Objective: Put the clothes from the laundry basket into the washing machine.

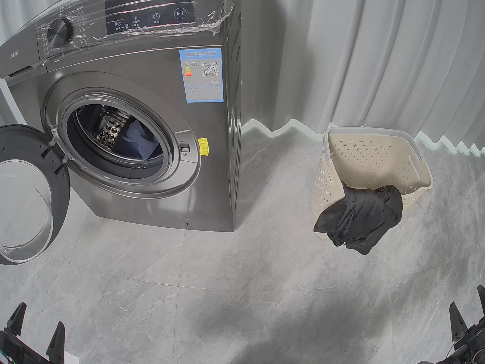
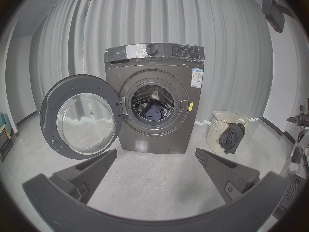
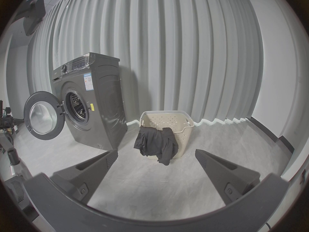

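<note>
A grey washing machine stands at the left with its round door swung wide open. A dark blue garment lies inside the drum. To the right, a cream laundry basket sits on the floor, and a black garment hangs over its front rim. My left gripper is low at the near left, open and holding nothing. My right gripper is low at the near right, also open, well short of the basket. The right wrist view faces the basket and black garment.
Grey tiled floor stretches between me, the machine and the basket. White curtains hang behind both. The open door juts out into the floor space at the left.
</note>
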